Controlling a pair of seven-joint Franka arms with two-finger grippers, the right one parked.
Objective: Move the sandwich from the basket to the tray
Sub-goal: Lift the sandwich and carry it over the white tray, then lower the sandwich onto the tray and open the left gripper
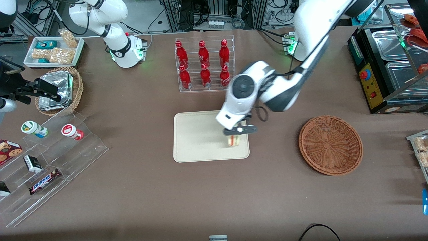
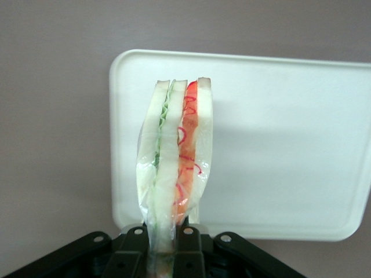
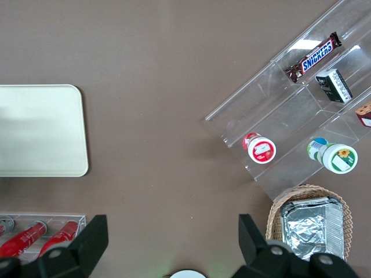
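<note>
A: Starting with the biggest thing, what is the table point(image 1: 140, 187) showing us?

B: The brown table is carrying everything. Toward the working arm's end, the basket point(image 1: 330, 145) is sitting with nothing in it, well apart from the tray point(image 1: 197, 140), which is lying near the middle, nearer to the front camera than the rack of red bottles point(image 1: 204, 65).

A: And the arm?

B: The left arm point(image 1: 267, 87) is reaching down over the edge of the tray nearest the basket, so its gripper point(image 1: 239, 131) is hanging well above the tray surface.

A: Is it holding anything?

B: Yes. In the wrist view the gripper point(image 2: 168, 246) is clamping the sandwich point(image 2: 174, 168) by one end, with the black fingers point(image 2: 132, 249) pressing on the bread faces. That is keeping the layers together: the green filling and the red filling are showing between the white slices, inside what looks like clear wrap.

A: So where is the sandwich point(image 1: 234, 140) sitting in the task?

B: It is out of the basket and over the tray, standing on edge. I cannot tell whether it is touching the tray yet. I am judging the job as nearly finished; what remains is lowering if needed and letting go gently so it is not toppling off the rim.
</note>
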